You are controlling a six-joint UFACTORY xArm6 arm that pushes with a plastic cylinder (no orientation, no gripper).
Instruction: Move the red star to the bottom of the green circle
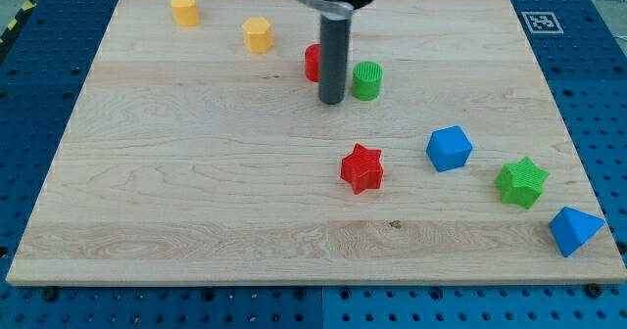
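Observation:
The red star (pixel 361 167) lies on the wooden board (pixel 196 172) a little right of the middle. The green circle (pixel 366 79) stands above it, toward the view's top. My tip (pixel 332 101) rests on the board just left of the green circle and well above the red star, touching neither as far as I can see. The rod partly hides a red block (pixel 312 63) behind it on its left.
A yellow block (pixel 184 8) is at the top left and another yellow block (pixel 257 34) is right of it. A blue cube (pixel 449 148), a green star (pixel 521 181) and a blue triangle-like block (pixel 573 230) lie toward the right and bottom right.

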